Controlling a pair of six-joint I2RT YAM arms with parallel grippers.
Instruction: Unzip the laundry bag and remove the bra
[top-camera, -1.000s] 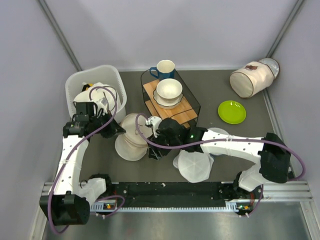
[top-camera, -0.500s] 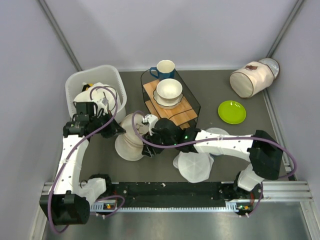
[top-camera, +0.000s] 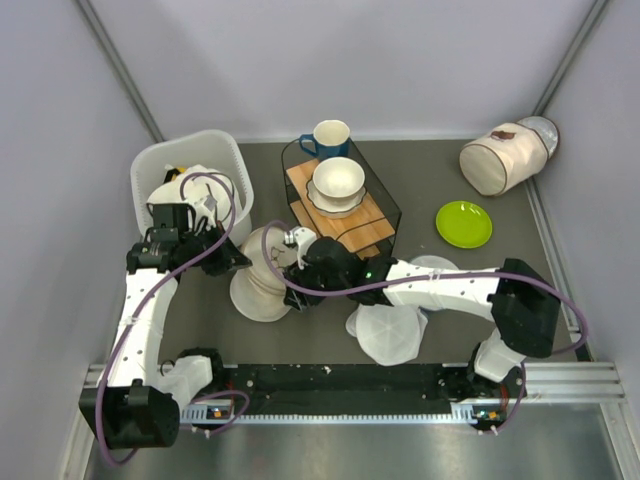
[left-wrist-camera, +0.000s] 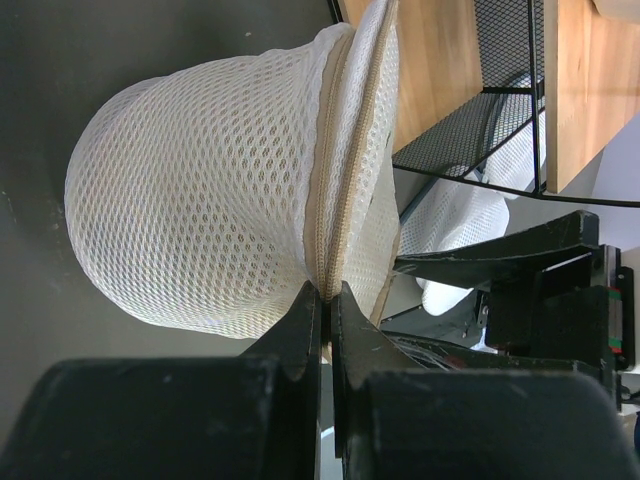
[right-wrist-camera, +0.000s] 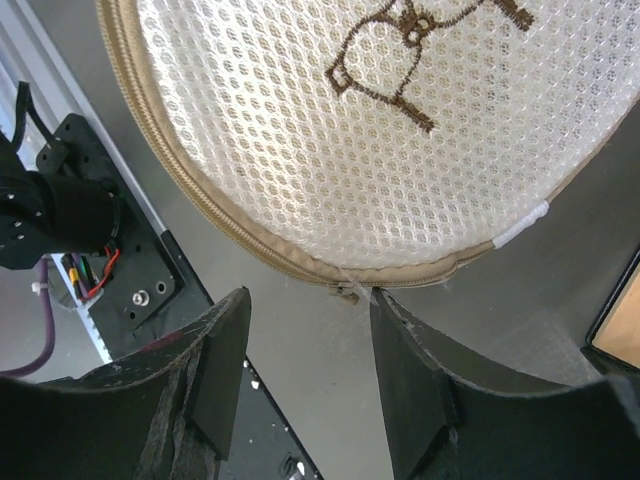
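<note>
The laundry bag (top-camera: 258, 280), a cream mesh pouch with a tan zip round its rim, stands on edge left of centre. My left gripper (top-camera: 237, 261) is shut on the bag's zipped rim (left-wrist-camera: 327, 285), with the mesh (left-wrist-camera: 190, 200) bulging to its left. My right gripper (top-camera: 296, 290) is open at the bag's near-right side. In the right wrist view its jaws stand either side of the small zip pull (right-wrist-camera: 351, 292), below the face with the dark eyeglasses-like mark (right-wrist-camera: 420, 50). The zip looks closed. The bra is hidden.
A white basket (top-camera: 190, 165) stands at the back left. A wire rack (top-camera: 345, 205) holds a wooden board, a bowl and a blue mug. There is a green plate (top-camera: 464, 224), a cylinder bag with brown trim (top-camera: 500, 158), and white translucent discs (top-camera: 388, 332) under my right arm.
My right gripper has moved left, closer to the bag's rim. My left gripper and the bag have stayed in place.
</note>
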